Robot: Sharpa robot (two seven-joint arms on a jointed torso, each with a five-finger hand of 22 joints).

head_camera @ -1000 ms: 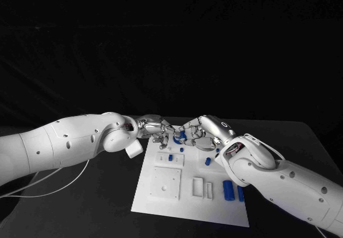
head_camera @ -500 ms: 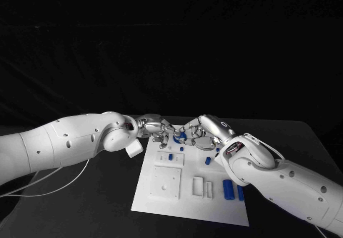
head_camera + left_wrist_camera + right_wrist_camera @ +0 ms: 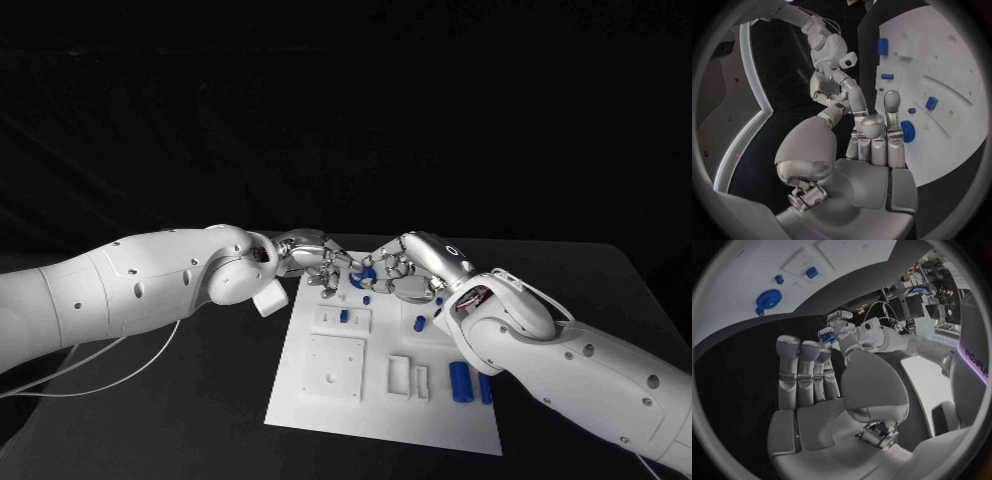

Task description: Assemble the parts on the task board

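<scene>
The white task board lies in the middle of the table, and both hands meet over its far end. My left hand reaches in with a small blue part at its fingertips; in the right wrist view it pinches this piece. My right hand hovers just beside it, fingers nearly closed, holding nothing. A round blue part sits on the board close to the left fingers and appears between the two hands in the head view.
More blue parts lie on the board: a long one near the right edge, one mid-board and small ones by the raised white blocks. Black table surrounds the board. A white cable trails under my left arm.
</scene>
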